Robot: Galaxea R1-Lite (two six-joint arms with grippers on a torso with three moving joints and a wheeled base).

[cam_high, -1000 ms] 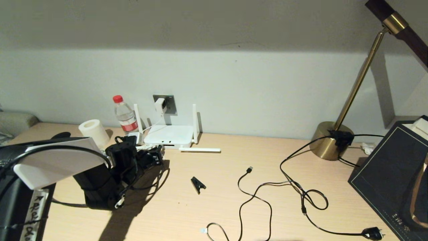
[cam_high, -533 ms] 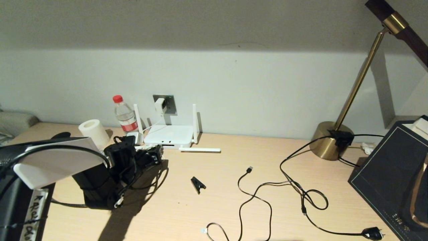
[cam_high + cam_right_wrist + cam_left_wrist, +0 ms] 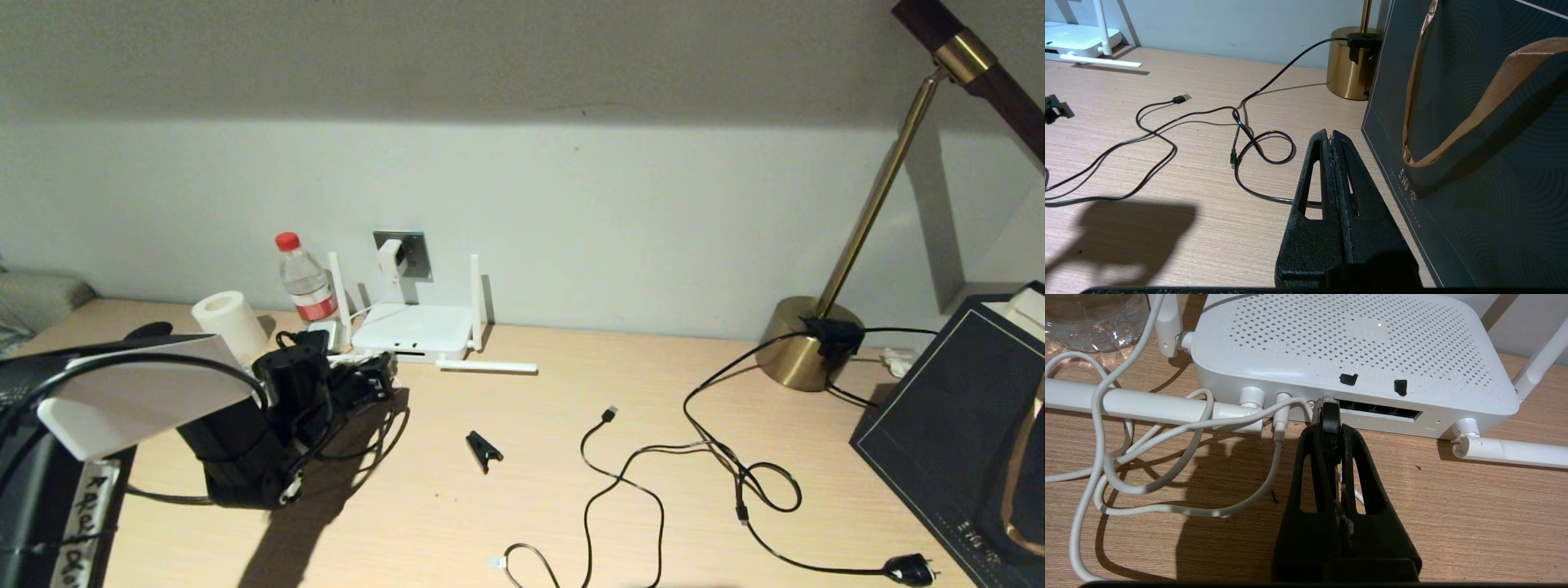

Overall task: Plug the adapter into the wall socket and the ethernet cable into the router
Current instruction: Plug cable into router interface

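Note:
The white router [image 3: 412, 327] lies against the wall below the grey wall socket [image 3: 418, 255]. The white adapter [image 3: 390, 257] sits in that socket, and its thin white cord runs down to the router. My left gripper [image 3: 1329, 424] is shut on the black end of the ethernet cable [image 3: 1328, 416]. The cable's clear connector tip touches the router's front just at the left end of the dark port slot [image 3: 1380, 411]. In the head view the left gripper [image 3: 375, 373] is right in front of the router. My right gripper [image 3: 1331, 136] is shut and empty, low over the table beside a dark bag.
A water bottle [image 3: 306, 282] and a white roll [image 3: 224, 318] stand left of the router. White cord loops [image 3: 1126, 473] lie near the ports. A black clip [image 3: 483, 449], a thin USB cable [image 3: 620, 482], a black plug [image 3: 910, 567], a brass lamp base [image 3: 804, 347] and the dark bag [image 3: 963, 408] are to the right.
My left gripper has edged a little closer to the router with the cable in it. Nothing else has moved.

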